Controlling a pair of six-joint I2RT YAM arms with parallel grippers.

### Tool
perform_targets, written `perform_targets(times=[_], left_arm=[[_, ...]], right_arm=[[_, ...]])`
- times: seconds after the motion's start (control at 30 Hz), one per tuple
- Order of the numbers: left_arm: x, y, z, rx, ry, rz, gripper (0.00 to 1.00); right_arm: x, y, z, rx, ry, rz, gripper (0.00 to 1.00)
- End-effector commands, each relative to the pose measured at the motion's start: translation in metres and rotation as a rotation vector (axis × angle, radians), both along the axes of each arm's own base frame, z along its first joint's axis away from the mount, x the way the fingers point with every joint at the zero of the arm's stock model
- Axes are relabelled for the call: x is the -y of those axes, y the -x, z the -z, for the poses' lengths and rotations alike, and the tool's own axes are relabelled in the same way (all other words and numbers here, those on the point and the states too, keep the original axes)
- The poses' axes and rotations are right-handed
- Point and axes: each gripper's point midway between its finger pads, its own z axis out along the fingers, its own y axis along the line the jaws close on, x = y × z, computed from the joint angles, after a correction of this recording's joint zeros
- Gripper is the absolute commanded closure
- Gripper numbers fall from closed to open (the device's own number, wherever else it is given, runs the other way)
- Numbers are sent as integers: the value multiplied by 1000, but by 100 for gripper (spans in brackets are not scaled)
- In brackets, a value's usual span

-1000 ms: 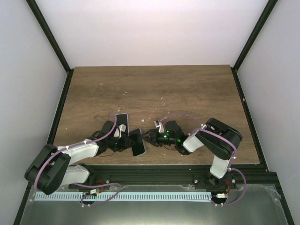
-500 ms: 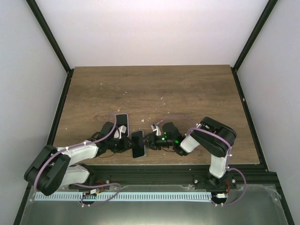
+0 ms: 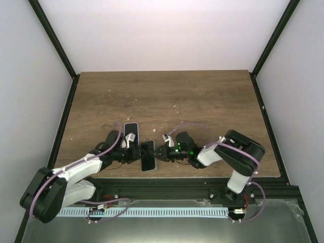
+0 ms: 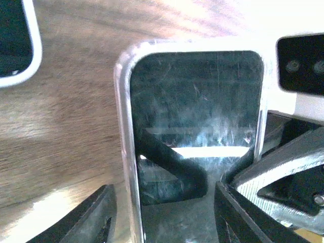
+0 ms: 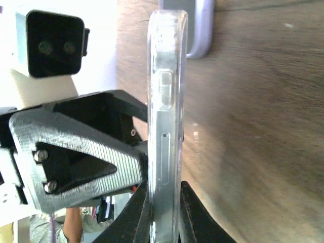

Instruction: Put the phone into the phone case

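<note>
The phone [image 3: 148, 156], black glass with a silver rim, hangs near the table's front edge between the two grippers. My right gripper [image 3: 158, 153] is shut on it. In the right wrist view the phone [image 5: 164, 126] stands edge-on, and the right gripper [image 5: 164, 202] pinches its two faces. My left gripper [image 3: 137, 154] straddles the phone [image 4: 195, 116], and the left gripper [image 4: 164, 202] stands open with a gap at the left finger. The pale lavender phone case [image 3: 131, 130] lies flat just beyond, also visible as the case [image 4: 15, 45] and the case [image 5: 200, 30].
Brown wooden table [image 3: 202, 101] with small white specks. Black frame posts run along both sides and a metal rail [image 3: 152, 210] lies below the front edge. The two arms meet closely near the front middle.
The right gripper moved left and shut on the phone. The left gripper's jaws widened off it. The phone swung from tilted to nearly straight.
</note>
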Motion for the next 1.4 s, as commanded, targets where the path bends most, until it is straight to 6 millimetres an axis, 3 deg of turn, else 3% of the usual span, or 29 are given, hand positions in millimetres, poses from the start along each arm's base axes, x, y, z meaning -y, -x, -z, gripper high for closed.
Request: perform_targets(times=[0.0, 0.23, 0.33, 0.53, 0.67, 0.87, 1.13, 1.37], left_arm=[[1, -12, -45, 93, 72, 1, 40], [-3, -9, -126, 317, 143, 75, 28], [-2, 2, -146, 371, 162, 142, 27], [12, 29, -180, 399, 371, 255, 29], [16, 38, -194, 408, 447, 304, 31], [21, 41, -191, 364, 496, 339, 33], [23, 37, -182, 340, 514, 304, 50], [25, 31, -177, 316, 507, 279, 78]], right_arm=[[3, 4, -49, 131, -114, -58, 98], [22, 27, -83, 305, -119, -233, 98], [31, 40, -104, 381, -124, -282, 98], [45, 60, -143, 475, -209, -318, 97], [50, 74, -161, 492, -280, -365, 97], [50, 83, -182, 494, -382, -403, 95], [41, 73, -190, 445, -411, -373, 94], [34, 64, -186, 408, -406, -350, 91]])
